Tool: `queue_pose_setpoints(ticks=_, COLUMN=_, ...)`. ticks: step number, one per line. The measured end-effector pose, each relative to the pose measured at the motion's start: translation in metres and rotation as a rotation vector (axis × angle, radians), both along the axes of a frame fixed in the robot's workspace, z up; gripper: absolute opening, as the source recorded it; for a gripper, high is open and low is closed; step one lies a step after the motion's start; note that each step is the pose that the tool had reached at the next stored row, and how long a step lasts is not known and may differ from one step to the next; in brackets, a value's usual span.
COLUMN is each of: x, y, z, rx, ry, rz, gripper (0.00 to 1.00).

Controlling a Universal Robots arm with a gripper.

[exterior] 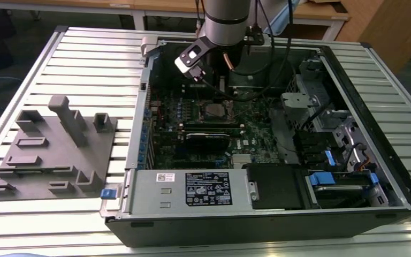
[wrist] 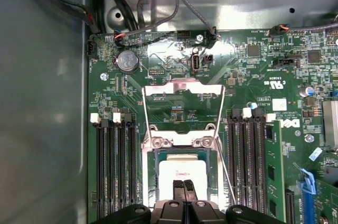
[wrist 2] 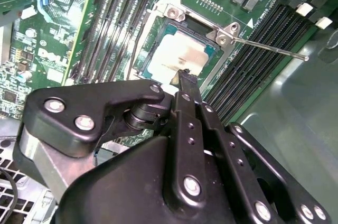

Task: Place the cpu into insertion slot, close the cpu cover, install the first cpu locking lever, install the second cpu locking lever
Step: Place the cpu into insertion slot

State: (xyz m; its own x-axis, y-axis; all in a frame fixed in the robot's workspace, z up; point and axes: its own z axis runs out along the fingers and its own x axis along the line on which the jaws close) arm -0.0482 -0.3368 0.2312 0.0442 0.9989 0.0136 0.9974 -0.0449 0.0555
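Note:
The cpu (wrist: pixel 182 174), a small square chip with a pale metal top, lies flat in the insertion slot (wrist: pixel 149 182) on the green motherboard, and shows as well in the second wrist view (wrist 2: pixel 177 57). My gripper (wrist: pixel 185 186) hovers at the chip's edge with its two thin black fingers pressed together and nothing between them; its tip (wrist 2: pixel 185 74) sits right over the chip. The cpu cover (wrist: pixel 184 89), a silvery frame, stands swung back from its hinge. One wire locking lever (wrist 2: pixel 269 48) sticks out sideways, unlatched. In the exterior view the arm (exterior: pixel 223 21) reaches into the open case above the socket (exterior: pixel 213 111).
Black memory slots (wrist: pixel 113 166) flank the socket on both sides. Cables (wrist: pixel 158 2) run along the case wall beyond the board. The power supply (exterior: pixel 191 188) and drive bays (exterior: pixel 334 160) fill the near and right parts of the case. A grey fixture block (exterior: pixel 48 150) lies at the exterior view's left.

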Motion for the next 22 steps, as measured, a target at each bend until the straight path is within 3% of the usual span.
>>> queue_pose_setpoints(ticks=5, x=0.000, y=0.0022, z=-0.0074, rx=0.0000, ry=0.0000, rz=-0.004, gripper=0.11)
queue_pose_setpoints(ticks=10, x=0.000, y=0.0022, z=-0.0075, rx=-0.0011, ry=0.0018, rz=-0.004, gripper=0.11)
queue_pose_setpoints(ticks=13, x=0.000, y=0.0022, z=-0.0081, rx=-0.0011, ry=0.0369, rz=-0.004, gripper=0.11)
queue_pose_setpoints(ticks=18, x=0.000, y=0.0022, z=-0.0092, rx=-0.0009, ry=0.0399, rz=-0.004, gripper=0.11)
queue_pose_setpoints(ticks=22, x=0.001, y=0.0024, z=-0.0153, rx=-0.0011, ry=0.0401, rz=-0.006, gripper=0.11)
